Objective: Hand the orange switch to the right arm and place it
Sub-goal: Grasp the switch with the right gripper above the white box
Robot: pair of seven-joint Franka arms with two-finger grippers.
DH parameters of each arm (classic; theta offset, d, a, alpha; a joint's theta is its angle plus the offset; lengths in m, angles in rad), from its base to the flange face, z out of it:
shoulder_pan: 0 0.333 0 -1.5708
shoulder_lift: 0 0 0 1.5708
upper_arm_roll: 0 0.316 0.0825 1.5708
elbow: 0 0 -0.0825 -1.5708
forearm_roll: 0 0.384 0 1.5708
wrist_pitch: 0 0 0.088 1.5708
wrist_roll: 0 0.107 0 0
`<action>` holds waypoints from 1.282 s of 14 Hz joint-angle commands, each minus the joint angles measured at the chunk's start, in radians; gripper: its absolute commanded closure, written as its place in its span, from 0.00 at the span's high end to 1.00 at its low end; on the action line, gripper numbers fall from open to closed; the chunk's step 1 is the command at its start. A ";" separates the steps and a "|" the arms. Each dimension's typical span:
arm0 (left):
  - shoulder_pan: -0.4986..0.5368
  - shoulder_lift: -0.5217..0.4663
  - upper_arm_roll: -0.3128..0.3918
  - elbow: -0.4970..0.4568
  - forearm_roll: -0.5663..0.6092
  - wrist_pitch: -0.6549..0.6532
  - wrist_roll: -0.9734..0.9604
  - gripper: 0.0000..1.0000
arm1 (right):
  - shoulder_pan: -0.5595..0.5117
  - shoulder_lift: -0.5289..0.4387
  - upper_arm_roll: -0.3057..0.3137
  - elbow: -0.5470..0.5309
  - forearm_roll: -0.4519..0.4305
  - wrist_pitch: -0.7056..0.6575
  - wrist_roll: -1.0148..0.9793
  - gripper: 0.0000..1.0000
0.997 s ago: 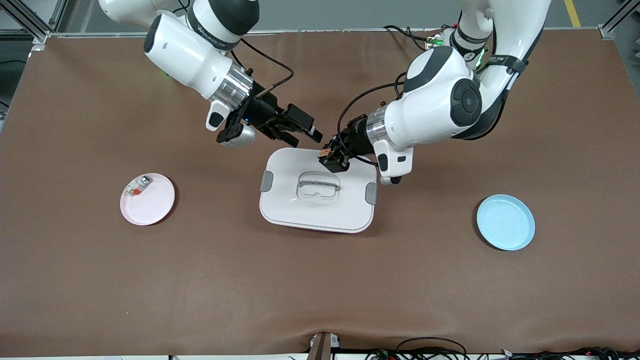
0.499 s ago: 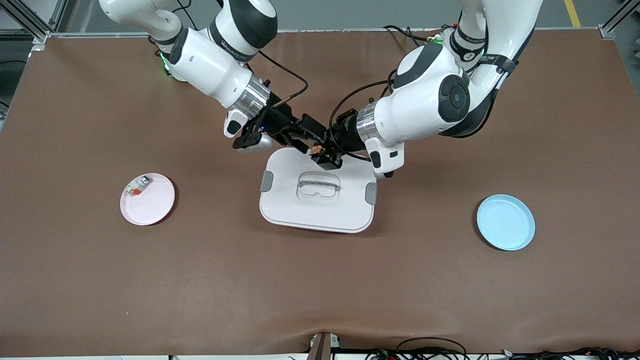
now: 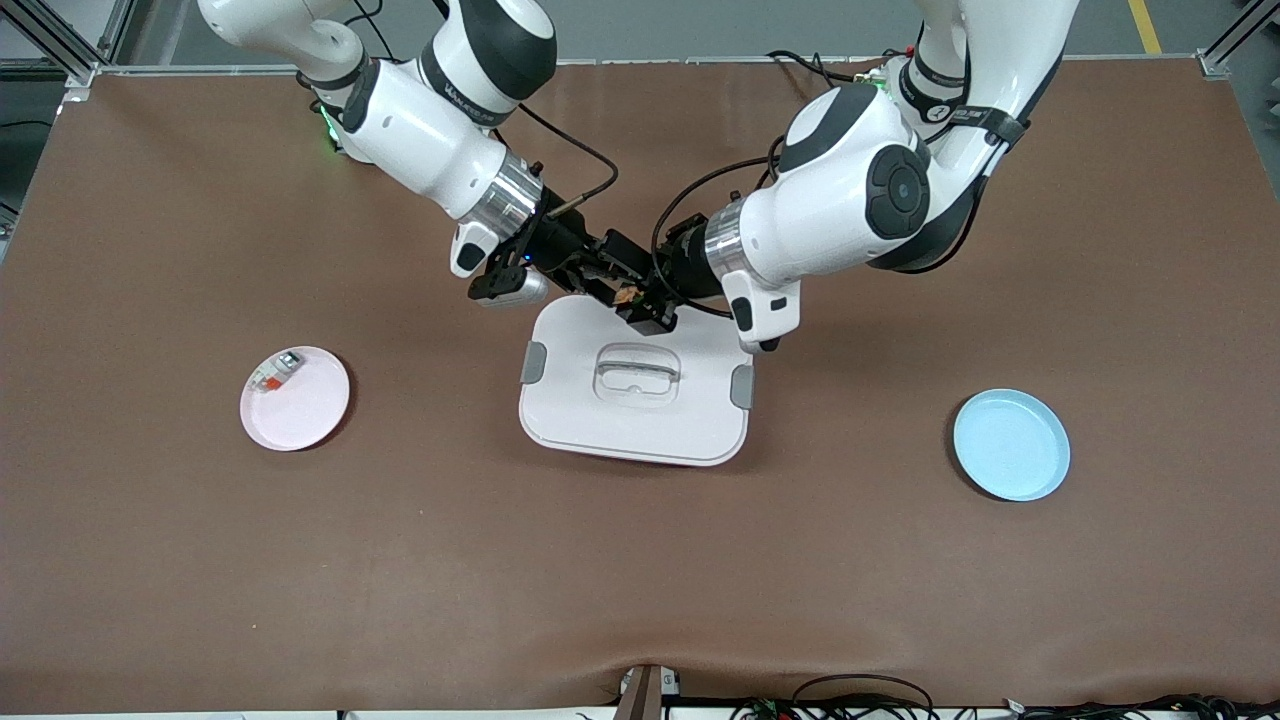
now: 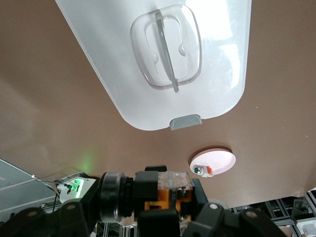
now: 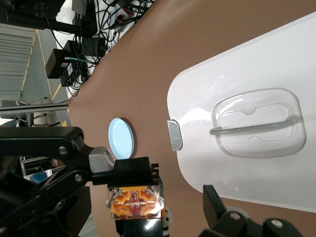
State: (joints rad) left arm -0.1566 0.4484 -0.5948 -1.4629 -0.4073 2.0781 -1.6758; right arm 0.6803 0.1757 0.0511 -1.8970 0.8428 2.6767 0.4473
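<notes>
Two plates and one lidded box sit on the brown table (image 3: pixel 640 580). Nearest the front camera is the light blue plate (image 3: pixel 1011 445), toward the left arm's end, with nothing on it. Slightly farther is the pink plate (image 3: pixel 295 398), toward the right arm's end; one white-and-grey part with a red-orange end (image 3: pixel 275 372) lies on it near its rim. Between the plates, in the middle of the table, is the single white container lid (image 3: pixel 637 382), which has two grey clips and one clear handle recess.

Over the lid's edge farthest from the front camera, the two grippers meet. The left gripper (image 3: pixel 645 310) is clamped on the one orange switch (image 3: pixel 629 295), a small clear block with a bright orange middle, held in the air above that edge. In the right wrist view the switch (image 5: pixel 136 201) sits between the left gripper's dark fingers (image 5: pixel 129 174), its orange face showing. The right gripper (image 3: pixel 606 280) has its fingers spread wide on either side of the switch; whether they touch it cannot be told. In the left wrist view the switch (image 4: pixel 170 190) lies between black finger parts.
</notes>
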 commanded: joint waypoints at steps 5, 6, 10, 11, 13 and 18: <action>-0.017 0.009 -0.002 0.023 -0.016 -0.001 -0.016 0.00 | 0.002 0.005 -0.010 0.013 0.019 -0.006 0.004 0.79; -0.017 0.009 -0.002 0.023 -0.016 -0.001 -0.016 0.00 | 0.002 0.005 -0.010 0.015 0.021 -0.018 0.004 0.64; -0.017 0.007 -0.002 0.024 -0.016 -0.001 -0.015 0.00 | 0.001 0.004 -0.011 0.015 0.021 -0.023 0.004 0.13; -0.017 0.007 -0.002 0.024 -0.016 -0.001 -0.015 0.00 | 0.001 0.004 -0.011 0.015 0.021 -0.027 0.004 0.05; -0.017 0.006 -0.002 0.024 -0.016 -0.001 -0.015 0.00 | -0.001 0.004 -0.011 0.016 0.019 -0.029 0.004 0.00; -0.009 -0.003 -0.002 0.024 -0.013 -0.003 0.001 0.99 | -0.001 0.004 -0.013 0.016 0.019 -0.031 0.004 0.00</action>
State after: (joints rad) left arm -0.1606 0.4535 -0.5944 -1.4611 -0.4080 2.0776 -1.6759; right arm 0.6800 0.1743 0.0410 -1.8903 0.8433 2.6635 0.4461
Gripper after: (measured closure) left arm 0.278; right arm 0.595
